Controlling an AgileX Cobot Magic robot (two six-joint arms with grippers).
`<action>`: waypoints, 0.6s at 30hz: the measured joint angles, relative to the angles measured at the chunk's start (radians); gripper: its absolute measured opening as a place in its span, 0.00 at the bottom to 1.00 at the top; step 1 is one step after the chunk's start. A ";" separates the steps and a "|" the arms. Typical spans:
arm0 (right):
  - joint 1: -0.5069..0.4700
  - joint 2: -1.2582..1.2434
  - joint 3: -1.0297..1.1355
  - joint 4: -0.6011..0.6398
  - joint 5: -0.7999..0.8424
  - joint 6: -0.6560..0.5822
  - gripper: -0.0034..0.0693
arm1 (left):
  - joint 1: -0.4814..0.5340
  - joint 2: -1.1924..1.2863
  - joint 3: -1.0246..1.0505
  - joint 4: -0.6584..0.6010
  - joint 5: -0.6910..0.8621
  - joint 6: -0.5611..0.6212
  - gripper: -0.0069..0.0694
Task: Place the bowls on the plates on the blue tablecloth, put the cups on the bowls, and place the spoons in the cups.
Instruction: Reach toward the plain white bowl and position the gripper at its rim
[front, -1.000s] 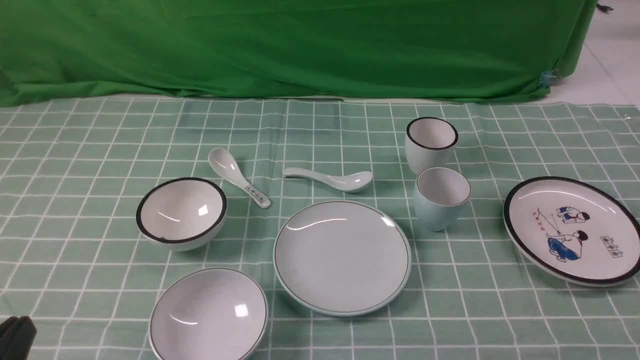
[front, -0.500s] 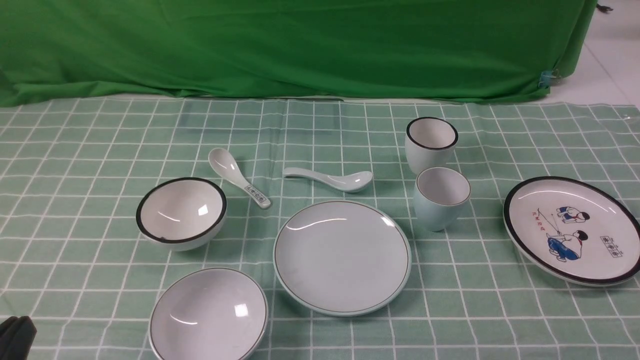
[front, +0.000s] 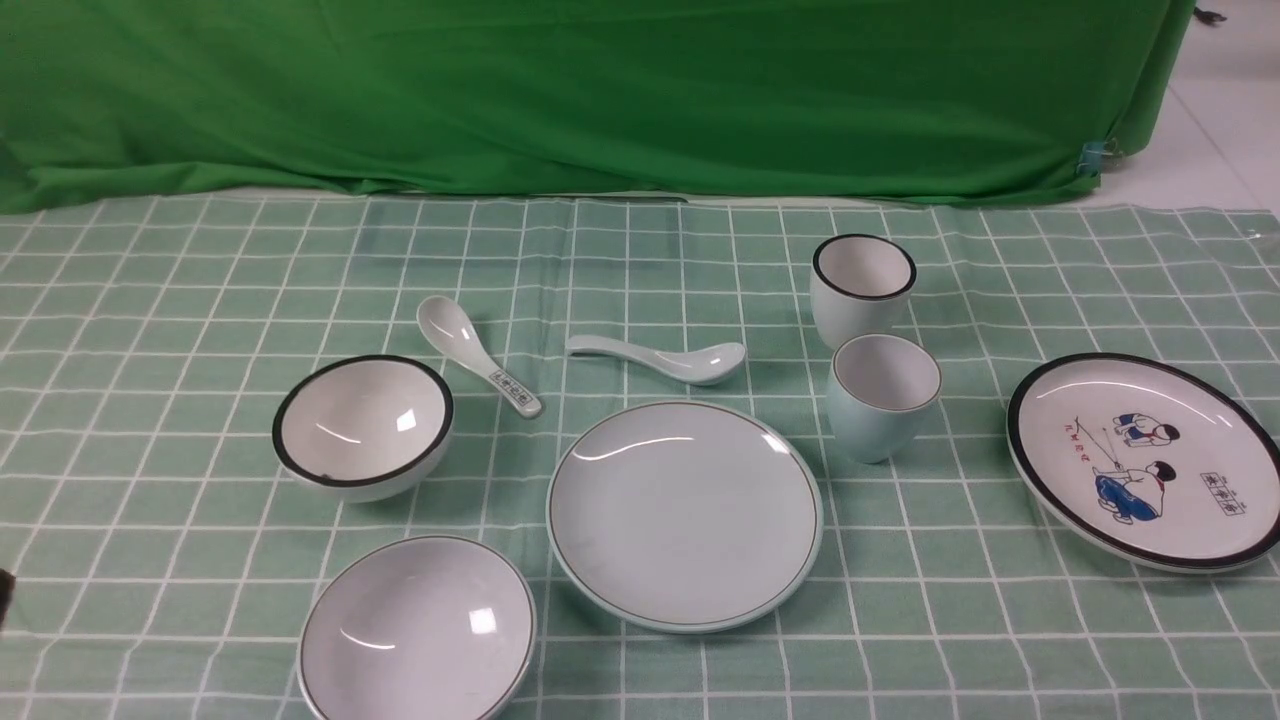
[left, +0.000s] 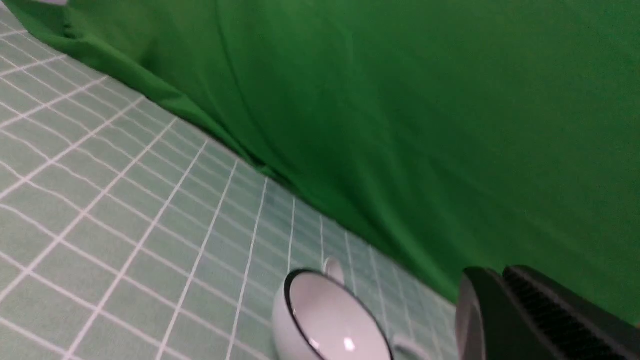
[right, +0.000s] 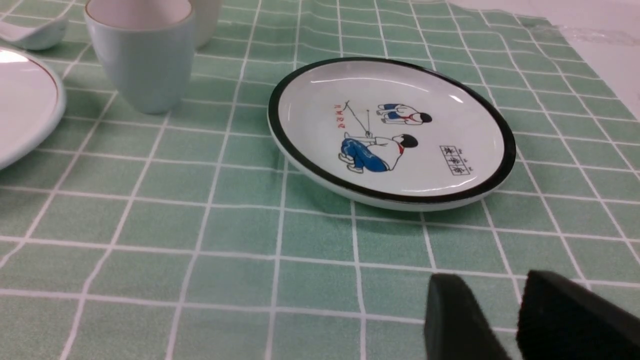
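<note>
On the blue tablecloth (front: 200, 260) lie a pale blue plate (front: 685, 515), a cartoon plate with a black rim (front: 1140, 455), a black-rimmed white bowl (front: 363, 425), a shallow pale blue bowl (front: 418, 630), a white cup (front: 862, 285), a pale blue cup (front: 883, 395), a white spoon (front: 475, 352) and a pale blue spoon (front: 660, 358). All lie apart, nothing stacked. My left gripper (left: 492, 274) is shut and empty, off to the side of the white bowl (left: 325, 320). My right gripper (right: 492, 285) hangs open over bare cloth, short of the cartoon plate (right: 392, 132).
A bright green backdrop cloth (front: 600, 90) hangs along the far edge of the table. The tablecloth ends at the far right, where white table (front: 1220, 150) shows. A sliver of the left arm (front: 4, 600) touches the front view's left edge.
The dark left gripper at the front view's bottom-left corner has slid almost fully out of frame. The tableware has not moved.
</note>
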 joint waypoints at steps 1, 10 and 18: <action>0.000 0.000 0.000 0.000 0.000 0.000 0.38 | 0.000 0.000 0.000 -0.015 -0.027 -0.009 0.11; 0.000 0.000 0.000 0.086 -0.288 0.354 0.38 | 0.000 -0.001 -0.066 0.108 -0.423 -0.329 0.11; 0.000 0.000 0.000 0.093 -0.423 0.515 0.38 | 0.000 0.229 -0.474 0.403 0.191 -0.337 0.11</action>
